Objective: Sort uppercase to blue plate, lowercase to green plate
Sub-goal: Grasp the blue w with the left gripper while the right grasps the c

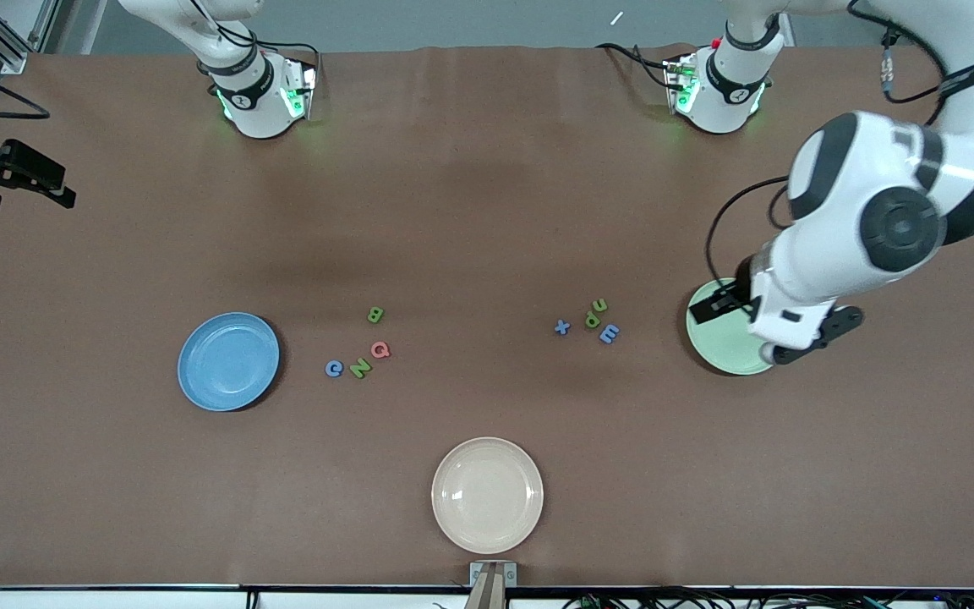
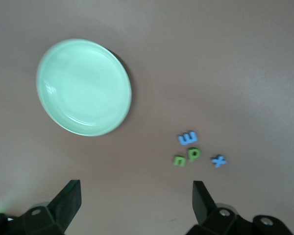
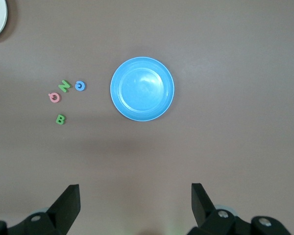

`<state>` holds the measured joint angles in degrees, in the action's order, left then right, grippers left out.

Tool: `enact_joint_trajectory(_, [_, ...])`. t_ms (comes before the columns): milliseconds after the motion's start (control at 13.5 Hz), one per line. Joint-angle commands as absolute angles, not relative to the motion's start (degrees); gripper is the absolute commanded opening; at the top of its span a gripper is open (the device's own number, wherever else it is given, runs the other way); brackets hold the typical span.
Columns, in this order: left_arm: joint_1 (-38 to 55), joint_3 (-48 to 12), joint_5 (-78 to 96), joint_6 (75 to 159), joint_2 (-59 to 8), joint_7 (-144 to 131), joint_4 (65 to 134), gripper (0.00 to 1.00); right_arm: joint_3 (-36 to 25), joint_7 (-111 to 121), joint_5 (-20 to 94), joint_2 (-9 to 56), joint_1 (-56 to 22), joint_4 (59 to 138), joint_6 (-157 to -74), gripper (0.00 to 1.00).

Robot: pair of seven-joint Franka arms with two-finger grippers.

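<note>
The blue plate (image 1: pixel 229 361) lies toward the right arm's end of the table, and the green plate (image 1: pixel 728 342) toward the left arm's end. Uppercase letters lie loose beside the blue plate: green B (image 1: pixel 375 315), pink Q (image 1: pixel 380 349), green N (image 1: pixel 360 368), blue G (image 1: pixel 333 368). Lowercase letters lie nearer the green plate (image 2: pixel 83 87): blue x (image 1: pixel 562 326), green u (image 1: pixel 599 305), green p (image 1: pixel 592 320), blue m (image 1: pixel 610 333). My left gripper (image 2: pixel 137 198) hangs open and empty above the table by the green plate's rim. My right gripper (image 3: pixel 135 196) is open and empty, high over the table, off the blue plate (image 3: pixel 142 88).
A cream plate (image 1: pixel 487 495) sits near the table's front edge, in the middle. My right gripper (image 1: pixel 5 173) juts in at the table edge at the right arm's end. The left arm's bulky elbow (image 1: pixel 876 211) looms over the green plate's end.
</note>
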<state>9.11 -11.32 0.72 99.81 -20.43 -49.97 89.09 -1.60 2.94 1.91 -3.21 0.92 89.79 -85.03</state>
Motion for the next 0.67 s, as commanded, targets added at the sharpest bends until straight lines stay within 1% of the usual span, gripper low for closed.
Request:
enact_joint_trajectory(0, [13.34,-10.99,-0.87,104.74,-24.77,-60.34,87.89,1.00,-1.05,2.55,0.44,-4.92,1.32,91.06,-85.61,1.00])
enact_joint_trajectory(223, [16.51,-10.99,-2.72,109.50,-28.91,-66.25,89.12,1.00,-1.14,2.46,0.35,-3.61,1.67,90.61,-84.99,1.00])
enact_joint_trajectory(446, [18.28,-11.07,-4.73,114.94,-31.11,-72.41,92.10,1.00,-1.41,2.98,1.32,1.39,3.24,89.31,-86.30,1.00])
enact_joint_trajectory(594, [18.46,-11.07,-5.27,119.07,-32.51,-74.25,94.30,1.00,-1.49,3.08,1.41,5.95,3.34,88.77,-89.20,1.00])
